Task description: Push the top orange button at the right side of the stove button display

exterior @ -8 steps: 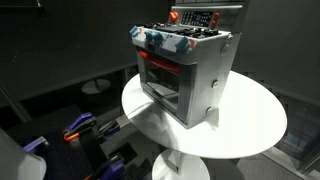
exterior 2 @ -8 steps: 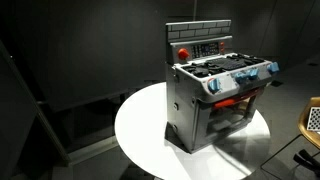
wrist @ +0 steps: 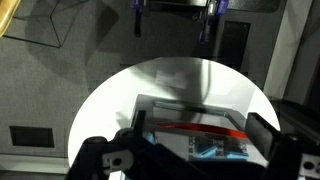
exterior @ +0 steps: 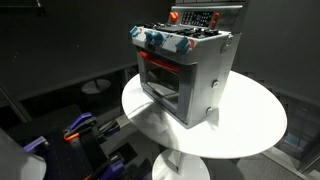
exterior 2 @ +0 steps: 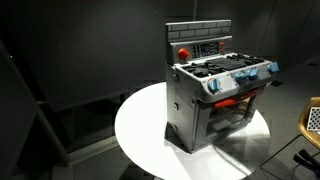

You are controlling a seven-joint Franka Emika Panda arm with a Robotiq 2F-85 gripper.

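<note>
The stove (exterior: 185,70) is a small silver-grey toy oven with blue-and-red knobs and a red-trimmed window. It stands on a round white table (exterior: 250,130) in both exterior views (exterior 2: 215,95). The stove button display (exterior: 195,17) is a dark upright panel at its back with a red patch and tiny buttons, also in an exterior view (exterior 2: 200,47). My gripper (wrist: 200,128) shows only in the wrist view. It is open and empty, high above the stove (wrist: 195,135), with its two fingers wide apart on either side. The orange buttons can be made out in both exterior views.
The table (exterior 2: 140,130) has bare white room around the stove. Dark curtains close off the back. Orange-and-purple clamps sit on the robot's stand near the table. A wooden piece (exterior 2: 312,120) stands at the frame edge.
</note>
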